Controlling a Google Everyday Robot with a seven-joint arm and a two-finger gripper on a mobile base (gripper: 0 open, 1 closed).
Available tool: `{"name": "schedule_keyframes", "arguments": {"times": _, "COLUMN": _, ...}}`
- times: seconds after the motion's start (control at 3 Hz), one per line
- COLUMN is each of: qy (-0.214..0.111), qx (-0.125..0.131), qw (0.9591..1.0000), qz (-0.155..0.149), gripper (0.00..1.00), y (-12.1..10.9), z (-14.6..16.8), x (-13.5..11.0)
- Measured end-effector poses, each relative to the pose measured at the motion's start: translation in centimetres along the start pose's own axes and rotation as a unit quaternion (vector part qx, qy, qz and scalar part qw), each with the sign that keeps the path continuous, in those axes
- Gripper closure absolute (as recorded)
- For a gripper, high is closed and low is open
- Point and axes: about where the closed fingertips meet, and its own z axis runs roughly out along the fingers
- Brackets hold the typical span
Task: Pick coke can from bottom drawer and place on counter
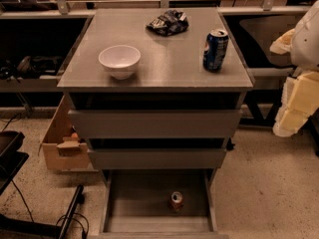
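Observation:
The coke can (176,200) stands upright on the floor of the open bottom drawer (134,203), right of its middle. The drawer is pulled out toward the camera below two shut drawers. The counter (164,59) is the grey top of the cabinet. My gripper (293,103) hangs at the right edge of the view, beside the cabinet well above the height of the counter. It is well above and to the right of the can and holds nothing that I can see.
On the counter stand a white bowl (119,60) at the front left, a blue Pepsi can (215,50) at the right and a crumpled dark chip bag (168,22) at the back. A cardboard box (62,143) sits on the floor left of the cabinet.

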Motion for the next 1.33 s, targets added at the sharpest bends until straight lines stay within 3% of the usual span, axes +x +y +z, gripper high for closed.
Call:
{"name": "schedule_keyframes", "arguments": {"times": 0.67, "qy": 0.015, "qx": 0.014, "qw": 0.9998, "qz": 0.006, "gripper": 0.0, "y": -0.1, "z": -0.9, "x": 0.3}}
{"name": "schedule_keyframes", "arguments": {"times": 1.0, "qy": 0.004, "qx": 0.011, "qw": 0.9995, "qz": 0.03, "gripper": 0.0, "y": 1.2, "z": 0.6, "x": 2.5}}
{"name": "schedule_keyframes", "arguments": {"times": 1.33, "qy": -0.054, "qx": -0.014, "qw": 0.9947, "qz": 0.086, "gripper": 0.0, "y": 5.0, "z": 6.2, "x": 7.7}}
